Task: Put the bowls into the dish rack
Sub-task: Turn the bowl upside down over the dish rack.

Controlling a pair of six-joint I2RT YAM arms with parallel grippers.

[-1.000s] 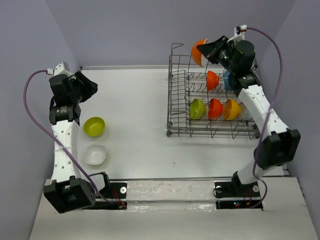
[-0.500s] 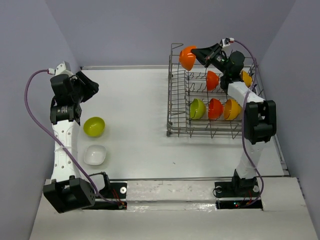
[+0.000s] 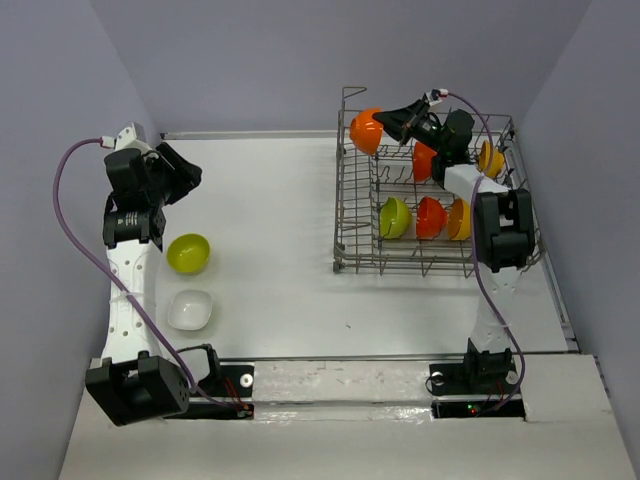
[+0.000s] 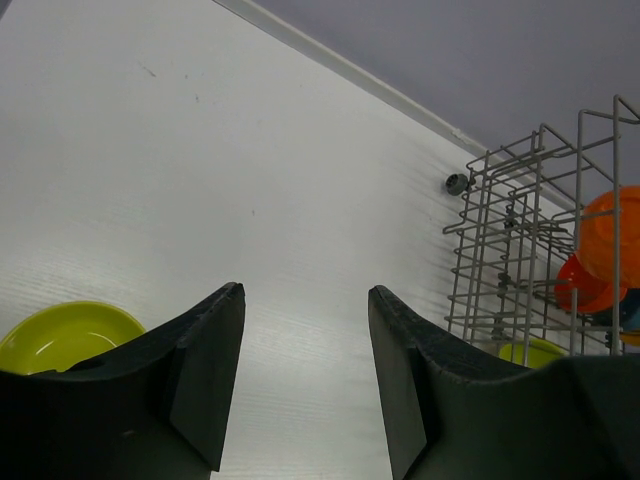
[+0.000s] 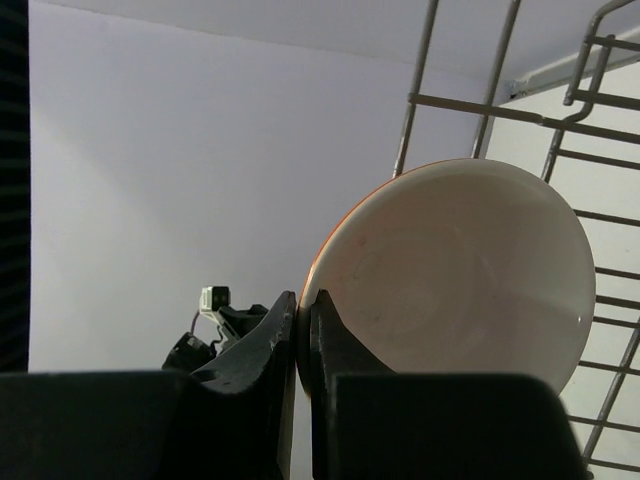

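My right gripper (image 3: 386,122) is shut on the rim of an orange bowl (image 3: 364,130), held above the far left corner of the grey wire dish rack (image 3: 345,205). The right wrist view shows the jaws (image 5: 303,305) pinching the rim of that bowl (image 5: 460,270), its pale inside facing the camera. In the rack stand a lime green bowl (image 3: 394,217), a red one (image 3: 431,217), an orange-yellow one (image 3: 461,218), a red-orange one (image 3: 424,160) and a yellow one (image 3: 491,158). On the table left lie a lime bowl (image 3: 188,253) and a white bowl (image 3: 190,310). My left gripper (image 3: 190,174) hangs open and empty beyond them.
The rack's tall wire sides (image 5: 480,105) rise close behind the held bowl. In the left wrist view the open gripper (image 4: 305,300) frames bare table, with the lime bowl (image 4: 65,335) low at left and the rack (image 4: 520,230) at right.
The right arm has lowered the orange bowl and moved it a little leftward, above the rack's far left corner. The left arm has barely moved.
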